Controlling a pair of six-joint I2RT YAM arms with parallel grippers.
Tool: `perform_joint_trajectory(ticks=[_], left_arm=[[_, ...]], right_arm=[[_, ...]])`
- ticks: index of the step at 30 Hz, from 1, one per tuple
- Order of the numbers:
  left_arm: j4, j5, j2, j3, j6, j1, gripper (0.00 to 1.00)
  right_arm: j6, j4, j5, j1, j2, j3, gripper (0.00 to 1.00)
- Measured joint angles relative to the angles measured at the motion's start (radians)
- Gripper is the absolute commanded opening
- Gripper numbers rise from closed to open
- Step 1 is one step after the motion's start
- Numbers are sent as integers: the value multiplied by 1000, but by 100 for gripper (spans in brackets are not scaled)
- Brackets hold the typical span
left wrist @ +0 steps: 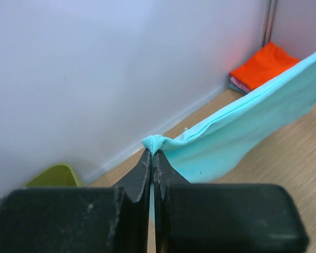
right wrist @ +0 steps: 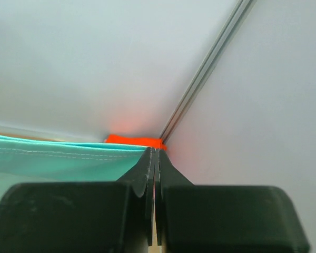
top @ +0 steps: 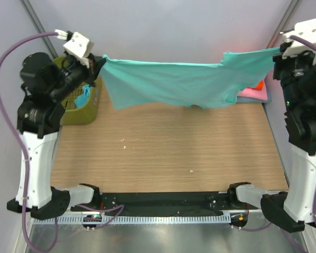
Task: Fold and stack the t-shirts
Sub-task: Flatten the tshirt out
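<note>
Currently your left gripper (left wrist: pixel 152 154) and right gripper (right wrist: pixel 154 153) each pinch a corner of the teal t-shirt (top: pixel 174 84), stretched above the table (top: pixel 163 153). Pull wider and either thin hold may slip.

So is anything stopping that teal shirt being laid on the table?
Nothing visible. The teal shirt hangs from the left end effector and right end effector over bare table; basket and folded stack sit aside.
</note>
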Motion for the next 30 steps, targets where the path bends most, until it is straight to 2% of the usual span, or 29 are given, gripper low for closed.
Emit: perform_joint_trajectory(ticks=[6, 12, 18, 23, 30], left_arm=[[-16, -3, -93, 153, 3, 13, 0], [-13, 7, -160, 193, 6, 37, 0], [-23, -4, -162, 63, 56, 40, 0], [-48, -18, -110, -48, 97, 42, 0], [-80, -22, -58, -68, 103, 42, 0]], right_arm=[[-7, -76, -67, 0, -52, 158, 1], [-23, -80, -90, 0, -72, 245, 1], [-40, -24, -87, 0, -63, 115, 1], [-48, -21, -74, 0, 30, 50, 1], [-53, -34, -63, 0, 134, 50, 1]])
